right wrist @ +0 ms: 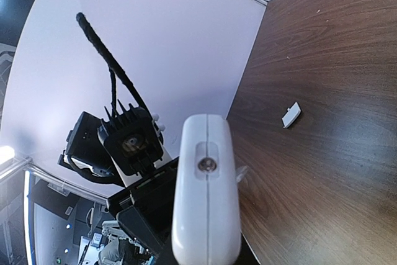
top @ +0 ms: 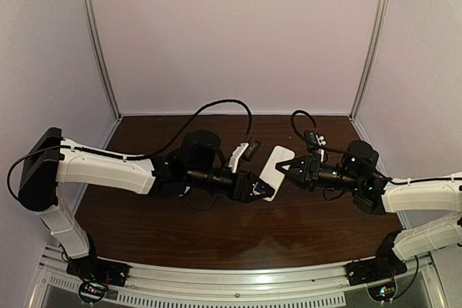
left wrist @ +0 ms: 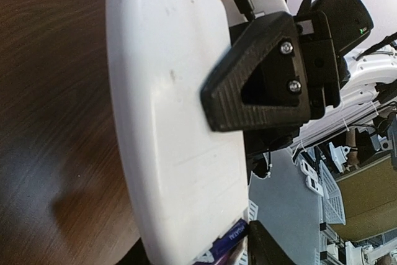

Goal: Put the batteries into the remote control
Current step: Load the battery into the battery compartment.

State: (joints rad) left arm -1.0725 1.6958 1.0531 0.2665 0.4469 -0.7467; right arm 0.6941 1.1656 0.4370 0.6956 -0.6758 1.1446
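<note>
Left wrist: battery (left wrist: pixel 224 241) in left fingers (left wrist: pixel 268 249), touching remote control (left wrist: pixel 167 122).

**Workcell as I view it remotely.** Beneath the left claw (top: pixel 258 191) and right claw (top: pixel 282 169): dark brown wood-grain tabletop (top: pixel 216 239). Behind and to either side of them: plain pale lilac wall panels (top: pixel 231 34), joined by slim silver metal corner posts (top: pixel 99 41). Nearer me than both claws: ribbed silver metal rail (top: pixel 231 283). Lighting soft, even.

No legible text; lettering on battery (left wrist: pixel 226 241) blurred.
</note>
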